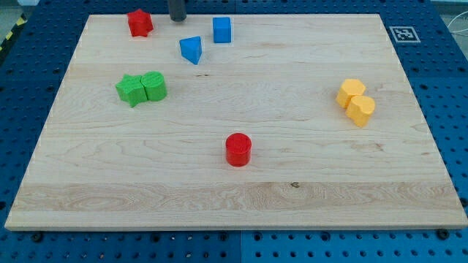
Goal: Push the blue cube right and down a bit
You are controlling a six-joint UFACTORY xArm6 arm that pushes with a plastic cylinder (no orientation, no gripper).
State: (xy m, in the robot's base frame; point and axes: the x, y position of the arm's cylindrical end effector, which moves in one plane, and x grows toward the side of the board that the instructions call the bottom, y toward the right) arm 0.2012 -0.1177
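One rod, no claw: my tip (178,20) touches nothing, left of blue cube (222,30).

We see only the lower stub of the rod, cut off by the view's top edge; my tip (178,20) sits near the board's (292,190) top edge. The board's bottom corners are just inside the view. The tag (404,33) at the view's top right is too small to read.
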